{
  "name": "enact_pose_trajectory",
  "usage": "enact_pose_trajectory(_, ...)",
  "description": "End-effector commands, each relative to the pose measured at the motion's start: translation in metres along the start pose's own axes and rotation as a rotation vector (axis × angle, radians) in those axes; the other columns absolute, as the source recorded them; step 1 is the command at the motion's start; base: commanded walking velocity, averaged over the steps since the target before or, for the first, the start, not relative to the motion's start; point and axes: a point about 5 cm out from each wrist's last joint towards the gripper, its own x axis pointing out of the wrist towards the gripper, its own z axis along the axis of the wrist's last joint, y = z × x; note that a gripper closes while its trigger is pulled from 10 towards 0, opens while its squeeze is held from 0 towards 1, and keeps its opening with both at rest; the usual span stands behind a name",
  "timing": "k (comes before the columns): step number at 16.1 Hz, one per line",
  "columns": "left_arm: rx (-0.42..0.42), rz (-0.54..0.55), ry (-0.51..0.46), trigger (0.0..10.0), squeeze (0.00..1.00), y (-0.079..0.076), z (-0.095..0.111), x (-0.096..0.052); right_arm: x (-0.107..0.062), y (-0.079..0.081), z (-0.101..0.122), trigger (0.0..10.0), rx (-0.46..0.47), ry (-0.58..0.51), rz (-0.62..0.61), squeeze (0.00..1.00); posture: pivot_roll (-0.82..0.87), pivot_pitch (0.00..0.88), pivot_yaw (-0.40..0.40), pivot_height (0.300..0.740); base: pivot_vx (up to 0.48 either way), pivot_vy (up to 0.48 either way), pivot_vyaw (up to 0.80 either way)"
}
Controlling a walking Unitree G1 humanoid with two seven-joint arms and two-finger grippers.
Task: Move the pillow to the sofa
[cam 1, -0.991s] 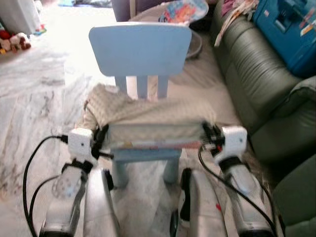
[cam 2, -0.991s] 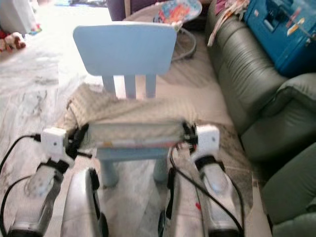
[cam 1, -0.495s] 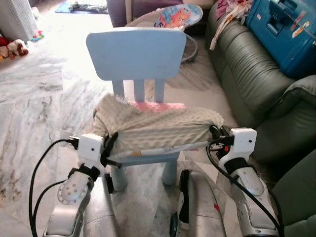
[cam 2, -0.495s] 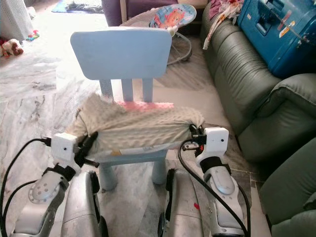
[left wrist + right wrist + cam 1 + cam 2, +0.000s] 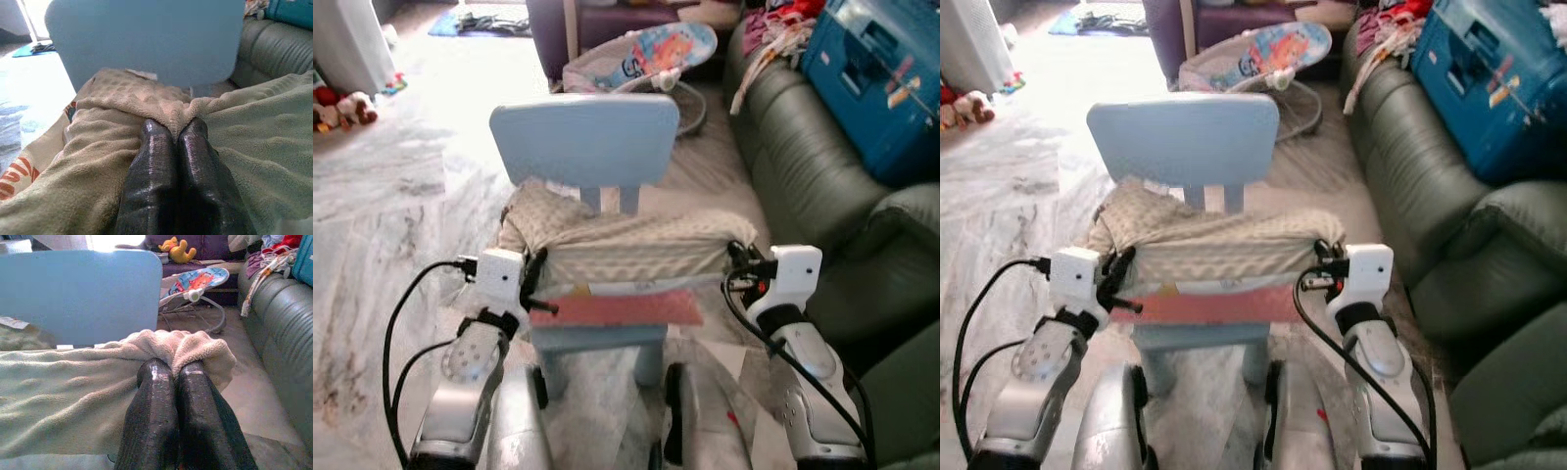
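A cream, bumpy-textured pillow [image 5: 636, 250] is held up over the seat of a small light-blue chair [image 5: 585, 139]. My left gripper [image 5: 536, 277] is shut on the pillow's left end, its fingers [image 5: 171, 166] pinching a fold of the fabric. At the right end my right gripper [image 5: 736, 262] is shut on the pillow [image 5: 63, 396] too, with its fingers [image 5: 178, 406] closed on a bunched corner. The dark green sofa [image 5: 813, 186] stands to my right.
A blue plastic case [image 5: 886, 83] and some clothes lie on the sofa. Behind the chair sits a baby bouncer [image 5: 641, 59]. Plush toys [image 5: 337, 106] lie at the far left on the marble floor [image 5: 382, 225], which is open on the left.
The pillow has come up off the chair seat between both grippers, and the pink cover on the seat now shows below it. The view has shifted a little.
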Motion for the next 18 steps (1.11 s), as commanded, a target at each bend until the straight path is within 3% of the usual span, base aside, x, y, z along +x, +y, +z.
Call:
enact_pose_trajectory(1,0.006,0.025,-0.004,10.0,0.00,0.003,0.001,0.001,0.002,0.001,0.010,10.0,0.000,-0.036,0.005,0.00,0.02,0.000,-0.058,0.670,0.000,0.000,0.00)
enact_pose_trajectory(8,0.055,0.100,0.055,10.0,0.00,0.012,-0.008,0.004,0.005,0.006,0.009,10.0,-0.007,-0.021,0.041,0.00,0.02,0.000,-0.066,0.740,0.000,0.000,0.00)
enact_pose_trajectory(9,0.064,0.134,0.080,10.0,0.00,0.015,-0.011,0.005,0.005,0.007,0.008,10.0,-0.040,-0.014,0.029,0.00,0.02,0.000,-0.066,0.740,0.000,0.000,0.00)
enact_pose_trajectory(10,0.055,0.117,0.077,10.0,0.00,0.014,-0.012,0.008,0.004,0.006,0.014,10.0,-0.023,-0.059,0.030,0.00,0.02,0.000,-0.068,0.740,0.000,0.000,0.00)
enact_pose_trajectory(14,0.053,0.097,0.068,10.0,0.00,0.010,-0.011,0.009,0.006,0.002,0.014,10.0,-0.027,-0.048,0.006,0.00,0.02,0.000,-0.067,0.740,0.000,0.000,0.00)
enact_pose_trajectory(18,0.056,0.123,0.128,10.0,0.00,0.013,-0.017,0.014,0.006,0.002,0.013,10.0,-0.023,-0.048,0.001,0.00,0.02,0.000,-0.073,0.740,0.000,0.000,0.00)
